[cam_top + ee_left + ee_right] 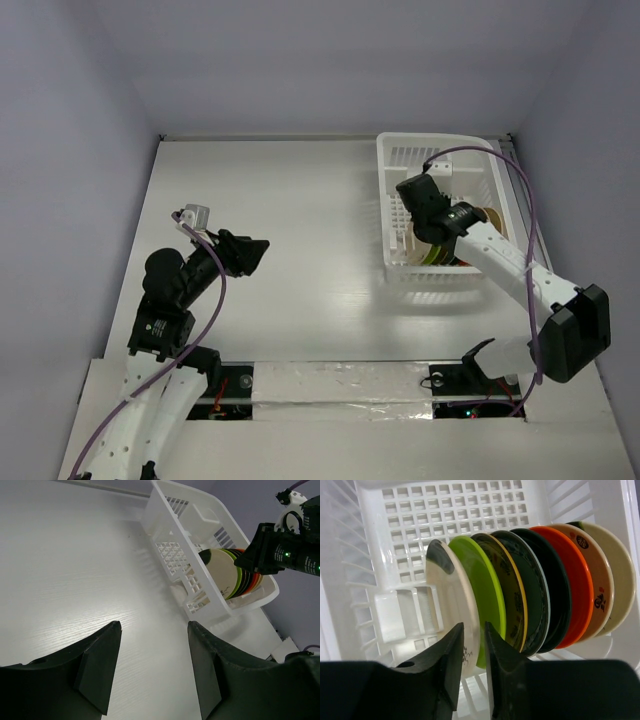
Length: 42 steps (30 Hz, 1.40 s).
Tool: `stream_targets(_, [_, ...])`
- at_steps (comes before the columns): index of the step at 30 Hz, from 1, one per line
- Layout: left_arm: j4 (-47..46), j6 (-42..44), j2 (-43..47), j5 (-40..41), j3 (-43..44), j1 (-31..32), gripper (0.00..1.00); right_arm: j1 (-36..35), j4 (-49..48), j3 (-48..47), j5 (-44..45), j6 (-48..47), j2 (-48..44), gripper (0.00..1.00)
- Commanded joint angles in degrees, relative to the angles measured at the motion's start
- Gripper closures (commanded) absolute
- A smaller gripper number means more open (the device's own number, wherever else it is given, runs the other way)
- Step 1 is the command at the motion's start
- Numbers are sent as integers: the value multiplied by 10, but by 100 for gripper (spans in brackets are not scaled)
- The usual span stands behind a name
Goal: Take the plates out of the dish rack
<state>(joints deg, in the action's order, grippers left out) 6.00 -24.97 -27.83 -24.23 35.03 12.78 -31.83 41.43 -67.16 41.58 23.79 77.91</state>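
From above, the right arm (500,255) covers most of the plates (437,257) in the dish rack (405,160), and in the right wrist view the right gripper (473,630) hides the lower rim of the cream plate (447,585), so contact there cannot be told.

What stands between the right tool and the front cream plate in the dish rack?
Nothing visible does. The right tool is inside the dish rack, its fingertips at the rim of the cream plate. The lime green plate stands close behind, beside one finger. Whether the tool clamps the rim I cannot tell.
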Motion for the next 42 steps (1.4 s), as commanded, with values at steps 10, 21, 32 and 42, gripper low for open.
stream_targets(10, [-27, -2, 8, -19, -7, 1, 47, 5, -4, -33, 34, -6, 59, 82])
stream_targets(21, [-27, -3, 18, -18, -7, 17, 47, 5, 67, -96, 68, -23, 76, 99])
stream_targets(32, [-21, -3, 25, 0, -6, 23, 47, -11, 117, -146, 109, -32, 93, 100])
stream_targets(42, [-20, -4, 23, 1, -6, 23, 47, -22, 153, -198, 139, -38, 89, 100])
